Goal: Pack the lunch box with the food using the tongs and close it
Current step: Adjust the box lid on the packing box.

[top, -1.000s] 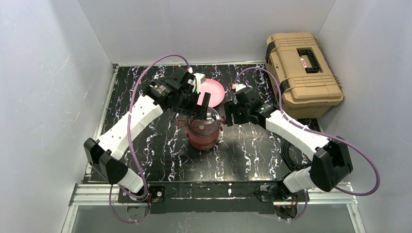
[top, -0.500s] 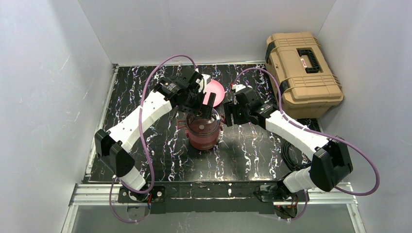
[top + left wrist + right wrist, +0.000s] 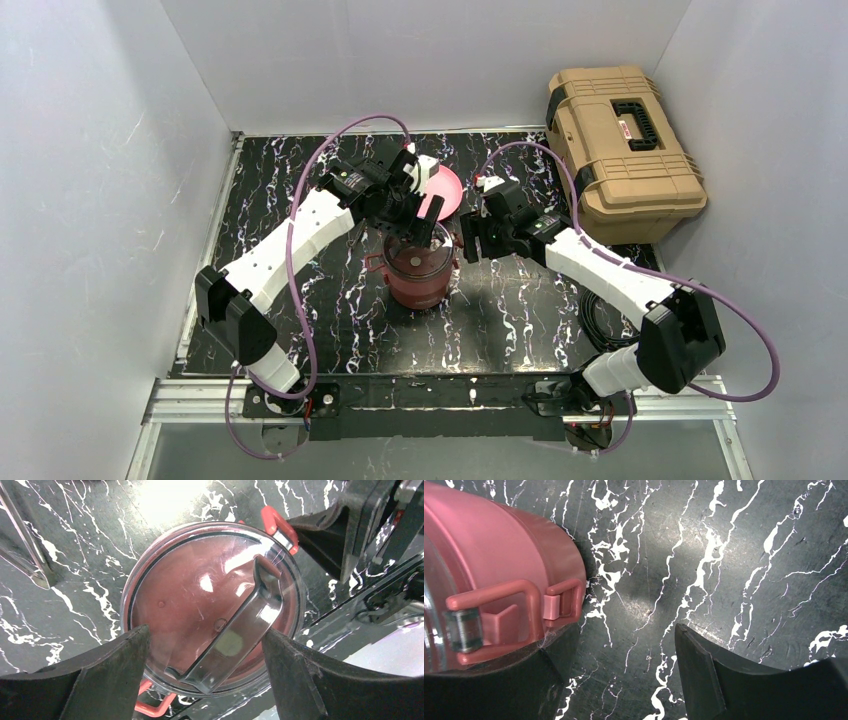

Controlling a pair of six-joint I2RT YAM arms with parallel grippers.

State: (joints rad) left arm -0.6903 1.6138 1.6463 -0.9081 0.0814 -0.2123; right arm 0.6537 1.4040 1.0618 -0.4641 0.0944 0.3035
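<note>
Lunch box (image 3: 170, 590) handle (image 3: 245, 620) should get centred first tbh; left gripper (image 3: 204, 632) and right gripper (image 3: 625, 629) are both spread, empty.

**Lunch box** (image 3: 418, 278): maroon round tiered container, upright at the table's centre, closed.

**Lid** (image 3: 190, 590): clear-rimmed disc, seated on top, maroon beneath.

**Handle** (image 3: 250, 622): dark bar. In the left wrist view it runs from between 1 and 2 o'clock to 6 o'clock of the lid, with a pale dot (image 3: 229, 643) showing through it.

**Latches**: red clasps at the rim, at 1 o'clock (image 3: 279, 522) and 7 o'clock (image 3: 152, 707). The right wrist view shows one clasp (image 3: 519, 612) against the box wall.

**Tongs** (image 3: 37, 572): what appears to be their slim grey tip lies on the table, between 9 and 10 o'clock of the box and apart from it.
</note>
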